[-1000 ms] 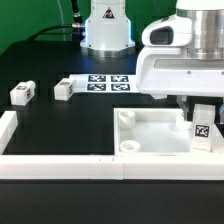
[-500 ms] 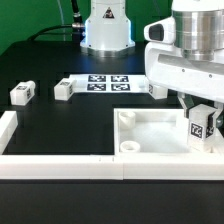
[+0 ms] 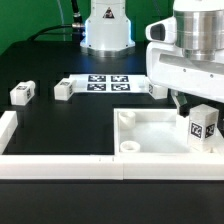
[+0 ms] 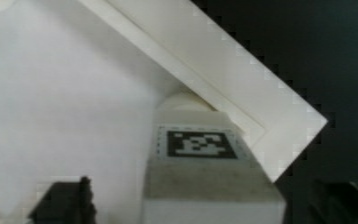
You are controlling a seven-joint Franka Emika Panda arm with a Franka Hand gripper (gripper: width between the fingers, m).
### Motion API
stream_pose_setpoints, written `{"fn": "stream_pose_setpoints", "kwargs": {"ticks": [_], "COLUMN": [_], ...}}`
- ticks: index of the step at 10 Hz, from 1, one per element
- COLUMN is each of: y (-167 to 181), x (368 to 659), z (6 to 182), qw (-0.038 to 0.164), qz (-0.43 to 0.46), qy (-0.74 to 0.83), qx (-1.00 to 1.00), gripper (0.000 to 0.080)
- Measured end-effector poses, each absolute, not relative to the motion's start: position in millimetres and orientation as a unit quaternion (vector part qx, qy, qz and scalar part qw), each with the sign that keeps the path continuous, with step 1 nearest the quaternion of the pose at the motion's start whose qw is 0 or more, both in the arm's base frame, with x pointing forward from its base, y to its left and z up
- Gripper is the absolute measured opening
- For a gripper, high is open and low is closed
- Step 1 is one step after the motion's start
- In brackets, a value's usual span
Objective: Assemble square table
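Note:
The white square tabletop (image 3: 150, 135) lies tray-like at the exterior view's lower right, with a round corner socket (image 3: 128, 146) at its near left corner. My gripper (image 3: 201, 122) is over the tabletop's right part, opening around a white leg (image 3: 202, 128) whose black-and-white tag faces the camera. The leg stands upright at the tabletop's right corner. In the wrist view the tagged leg (image 4: 202, 160) sits between my dark fingers (image 4: 62, 203), against the tabletop's raised rim (image 4: 229, 70). Two loose legs (image 3: 22, 93) (image 3: 64, 89) lie at the left.
The marker board (image 3: 105, 82) lies at the back centre, before the arm's base (image 3: 107, 30). Another small white part (image 3: 157, 88) lies behind the tabletop. Long white border walls run along the front (image 3: 60, 167) and the left (image 3: 8, 124).
My gripper has turned and opened around the leg; the leg's tag now sits a little tilted. The loose legs and tabletop have not moved.

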State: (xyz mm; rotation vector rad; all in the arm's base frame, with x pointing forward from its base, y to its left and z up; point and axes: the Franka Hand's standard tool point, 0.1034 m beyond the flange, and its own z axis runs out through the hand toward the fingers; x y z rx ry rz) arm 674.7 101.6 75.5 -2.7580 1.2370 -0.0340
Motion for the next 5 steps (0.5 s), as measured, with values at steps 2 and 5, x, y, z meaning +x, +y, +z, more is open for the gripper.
{"fn": "stream_pose_setpoints", "kwargs": {"ticks": [2,5], "y": [101.9,101.0], "x": [674.8,675.6], "z": [75.8,76.6], "qw": [0.055,0.053], "qz": [-0.019,-0.027], "qy": [0.311,0.17], "qx": [-0.949,-0.984], "gripper": [0.0647,0.0648]}}
